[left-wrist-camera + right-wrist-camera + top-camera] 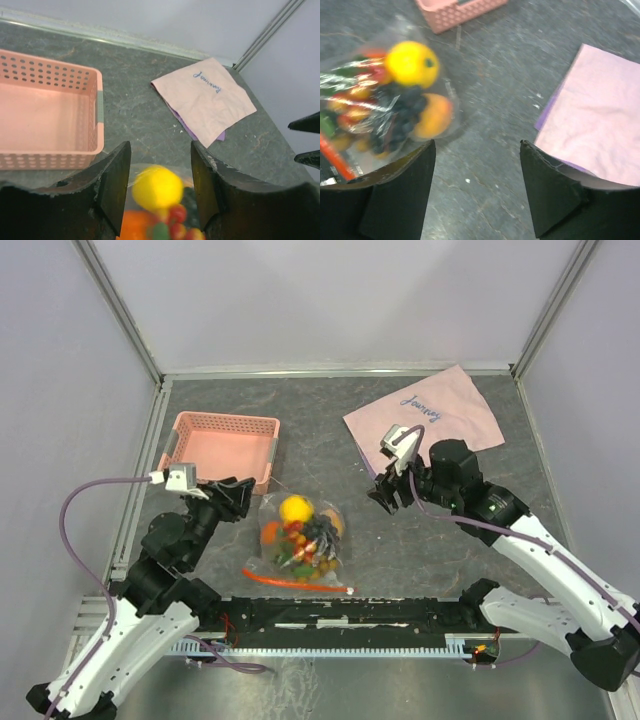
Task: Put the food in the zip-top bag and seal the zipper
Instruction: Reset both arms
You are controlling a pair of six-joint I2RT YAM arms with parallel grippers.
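Food (305,540) is seen inside the zip-top bag (262,562), laid at mid counter (430,550), zipper (295,583) turned toward the near edge. Left end effector (160,150) is held open over the bag's lemon (295,508) end, right end effector (476,147) is spread open just right of the bag, nothing gripped

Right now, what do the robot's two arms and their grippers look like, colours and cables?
The left arm and right arm have white lower links and black upper joints. A purple cable runs to a small grey camera box on each wrist. The fingers are broad, matte black wedges.
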